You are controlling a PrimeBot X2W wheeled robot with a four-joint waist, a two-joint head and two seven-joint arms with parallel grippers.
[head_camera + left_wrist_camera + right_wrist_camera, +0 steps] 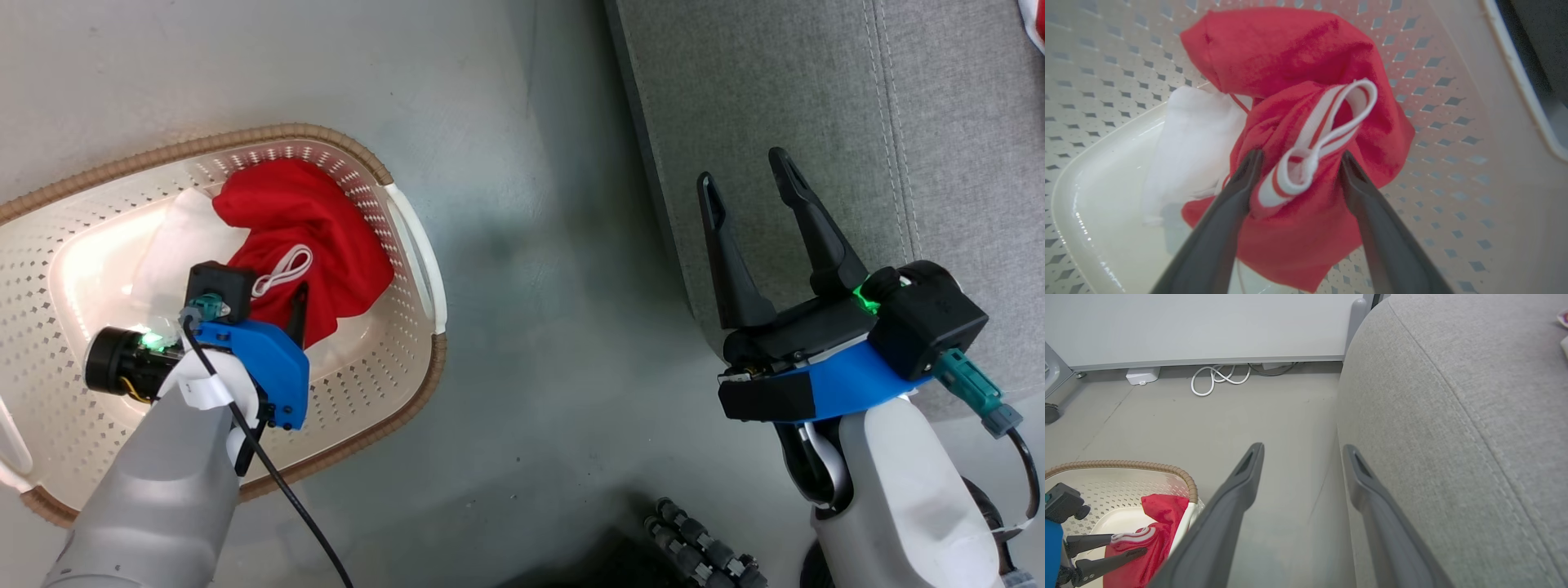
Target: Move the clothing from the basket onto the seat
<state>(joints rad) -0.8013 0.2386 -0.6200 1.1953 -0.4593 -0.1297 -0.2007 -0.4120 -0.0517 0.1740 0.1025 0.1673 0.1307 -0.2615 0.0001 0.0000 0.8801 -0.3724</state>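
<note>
seat (816, 122): grey sofa on your right.
basket (418, 269): on the floor (531, 343), left of the seat.
clothing (326, 229): red bundle against the basket's far wall.
left hand (1301, 154): fingers (1224, 212) apart, astride the striped loop (1314, 134); you close next, then lift.
right hand (743, 167): apart, empty, over the seat's edge.
hidden: whatever lies under the bundle.

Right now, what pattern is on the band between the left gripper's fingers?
White band with red stripes; best in the left wrist view.
</note>
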